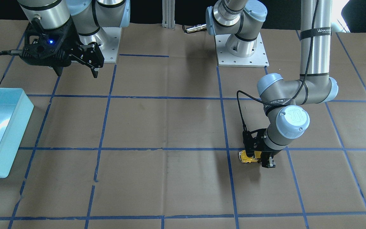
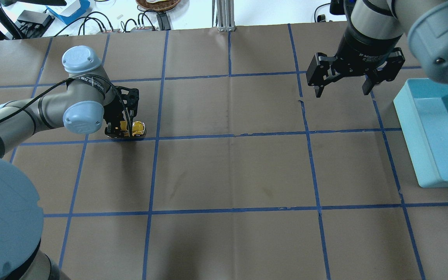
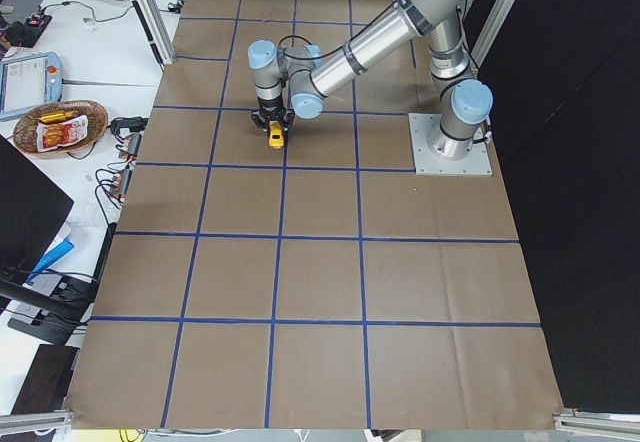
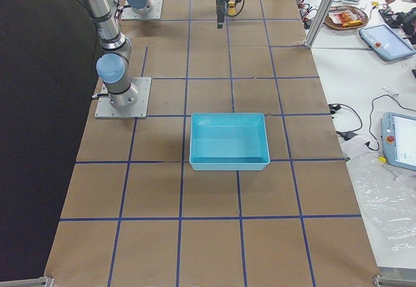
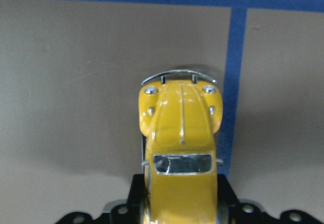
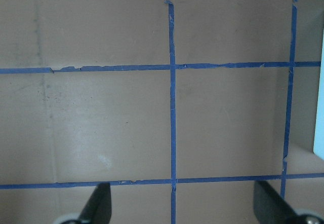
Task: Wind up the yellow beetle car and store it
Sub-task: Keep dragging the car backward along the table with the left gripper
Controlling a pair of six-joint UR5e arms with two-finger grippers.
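The yellow beetle car (image 2: 135, 127) rests on the brown table on a blue tape line at the left. It also shows in the front view (image 1: 247, 156) and the exterior left view (image 3: 275, 141). My left gripper (image 2: 122, 130) is down at the table and shut on the car's rear half. In the left wrist view the car (image 5: 179, 127) points away from the camera, its rear between the black fingers (image 5: 228, 203). My right gripper (image 2: 340, 92) hangs open and empty above the table's far right, and shows in the front view (image 1: 76, 72). Its fingertips (image 6: 100, 203) frame bare table.
A light blue bin (image 2: 406, 130) stands at the table's right edge, near my right gripper; it shows in the front view (image 1: 21, 121) and the exterior right view (image 4: 229, 164). Blue tape lines grid the brown table. The arm base plates (image 1: 242, 52) sit at the robot's side.
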